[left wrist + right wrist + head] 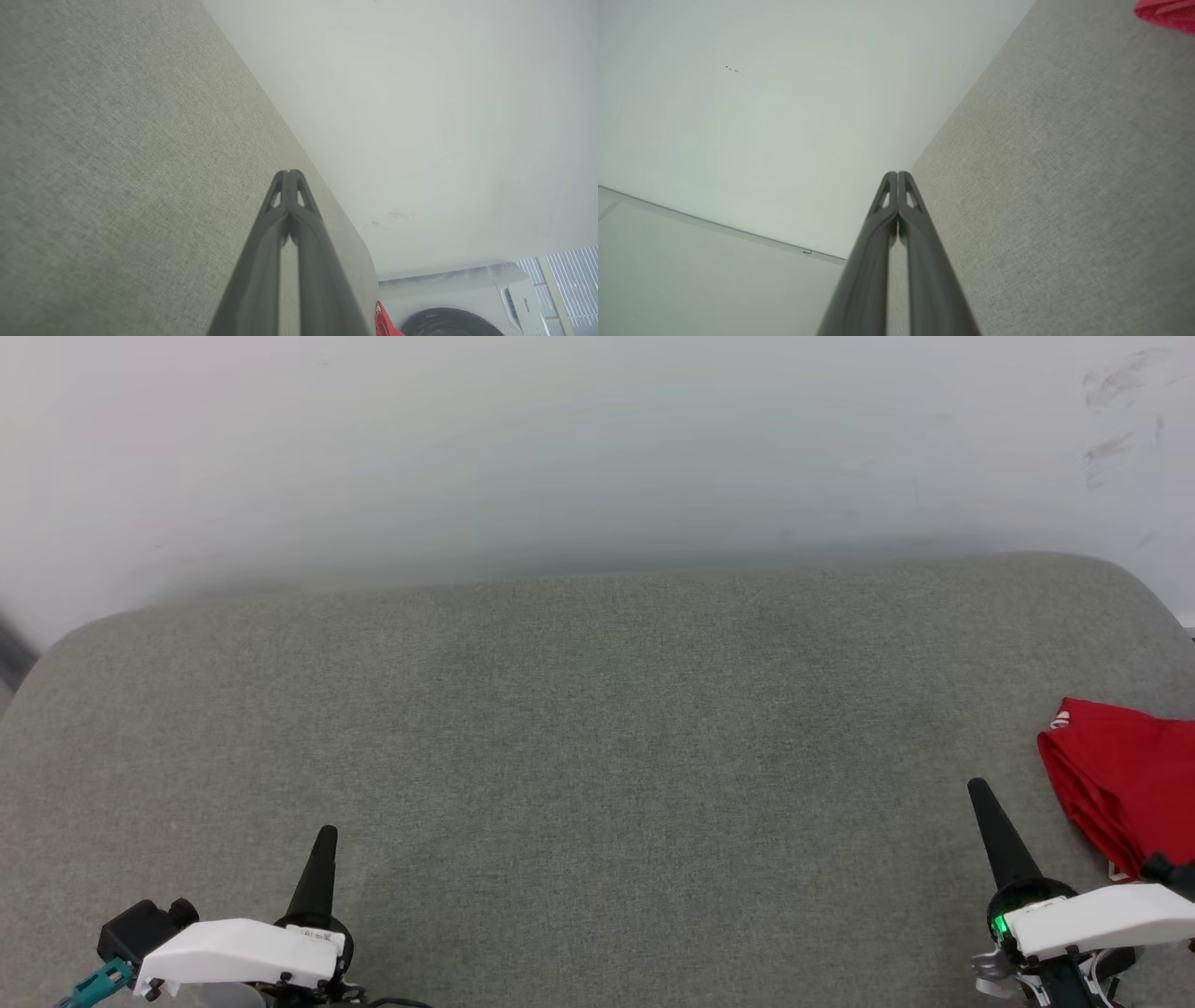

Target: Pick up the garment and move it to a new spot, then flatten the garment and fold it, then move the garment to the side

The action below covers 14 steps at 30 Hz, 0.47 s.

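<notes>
Crumpled bright red jersey garment [1125, 784] lies at the right edge of the grey upholstered pad [597, 728], just right of the right tool [980, 795] and well apart from the left tool [325, 837]. Both tools closed, empty. Right arm nearer.

Red jersey [1125, 779], cut off by the head view's right edge; its white print is too small to read. Left wrist view: washing machine [467, 298] cropped at the bottom edge.

Garment [1125, 779] at cushion's [597, 756] right edge, wall [560, 448] behind
</notes>
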{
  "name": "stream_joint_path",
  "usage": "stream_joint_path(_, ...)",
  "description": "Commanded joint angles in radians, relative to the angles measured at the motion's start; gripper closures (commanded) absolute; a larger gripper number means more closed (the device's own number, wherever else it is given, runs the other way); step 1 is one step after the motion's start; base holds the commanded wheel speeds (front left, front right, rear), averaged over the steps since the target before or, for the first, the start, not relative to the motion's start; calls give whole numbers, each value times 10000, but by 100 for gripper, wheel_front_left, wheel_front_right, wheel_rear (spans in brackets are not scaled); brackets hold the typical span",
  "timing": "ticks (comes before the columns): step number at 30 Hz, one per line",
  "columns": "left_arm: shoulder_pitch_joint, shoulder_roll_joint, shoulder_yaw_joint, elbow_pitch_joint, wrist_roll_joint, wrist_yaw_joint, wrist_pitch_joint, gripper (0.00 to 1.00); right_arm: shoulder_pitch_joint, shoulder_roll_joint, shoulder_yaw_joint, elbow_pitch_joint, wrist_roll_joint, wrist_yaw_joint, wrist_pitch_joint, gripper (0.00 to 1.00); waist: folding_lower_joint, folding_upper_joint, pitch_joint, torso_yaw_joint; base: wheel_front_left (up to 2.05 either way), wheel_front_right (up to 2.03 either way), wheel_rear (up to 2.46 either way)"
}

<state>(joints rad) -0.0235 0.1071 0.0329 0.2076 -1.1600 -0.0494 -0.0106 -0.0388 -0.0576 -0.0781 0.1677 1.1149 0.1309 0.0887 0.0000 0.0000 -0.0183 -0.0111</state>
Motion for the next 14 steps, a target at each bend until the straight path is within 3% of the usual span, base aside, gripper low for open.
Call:
stream_joint_path(1,-278,-46,110,-28,-423,-120,108,100,-280,22,-48,4,479,-1,21,100,0,0,12,6,0,0,0)
stream_joint_path(14,-458,-191,317,91,-1556,-332,442,100,-415,39,-141,218,1724,-1,81,100,0,0,58,30,0,0,0)
